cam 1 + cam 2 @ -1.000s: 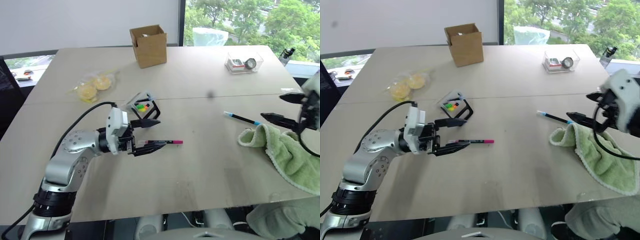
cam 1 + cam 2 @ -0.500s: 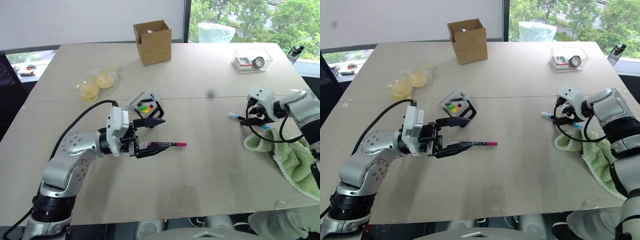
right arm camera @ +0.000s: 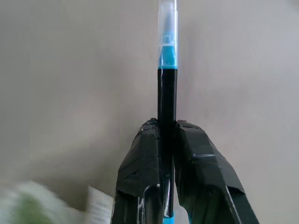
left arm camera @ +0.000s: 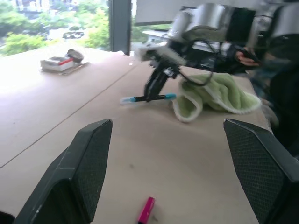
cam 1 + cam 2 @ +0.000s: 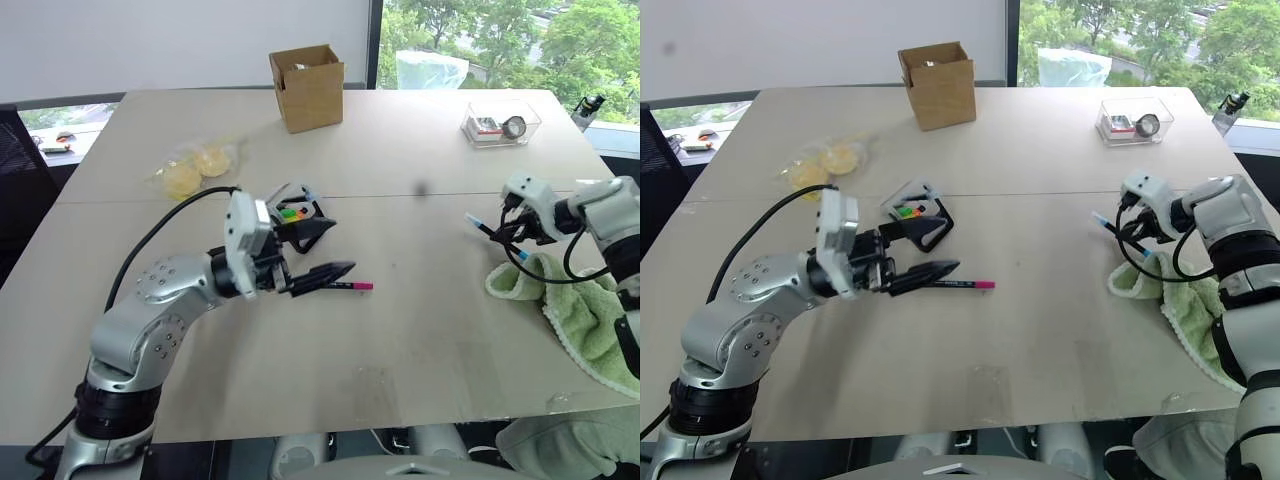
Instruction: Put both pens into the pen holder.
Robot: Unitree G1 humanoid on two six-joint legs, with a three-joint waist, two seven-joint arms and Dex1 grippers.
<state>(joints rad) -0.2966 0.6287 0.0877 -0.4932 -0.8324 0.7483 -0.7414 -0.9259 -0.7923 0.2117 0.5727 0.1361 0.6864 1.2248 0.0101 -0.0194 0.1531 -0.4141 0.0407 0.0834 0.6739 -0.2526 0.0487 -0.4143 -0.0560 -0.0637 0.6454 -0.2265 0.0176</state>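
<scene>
The pink-ended pen [image 5: 346, 286] lies flat on the table. My left gripper [image 5: 335, 248] hovers open well above its near end, holding nothing. Behind that gripper stands the pen holder [image 5: 296, 212], tilted, with green and orange bits inside and partly hidden by the fingers. At the right, my right gripper [image 5: 510, 233] is shut on the blue-ended pen [image 5: 477, 222]. The right wrist view shows both fingers clamped on the pen's black shaft [image 3: 167, 93]. The left wrist view shows the blue-ended pen [image 4: 140, 98] close to the table beside the green towel [image 4: 215, 95].
A brown cardboard box [image 5: 306, 88] stands at the back centre, with a clear plastic box [image 5: 500, 124] at the back right. A bag of yellow items [image 5: 192, 170] lies at the back left. The green towel [image 5: 575, 310] is heaped at the right front edge.
My right gripper has come down and shut on the blue-ended pen. The left gripper has rolled and shifted a little to the right and up, staying open over the pink-ended pen.
</scene>
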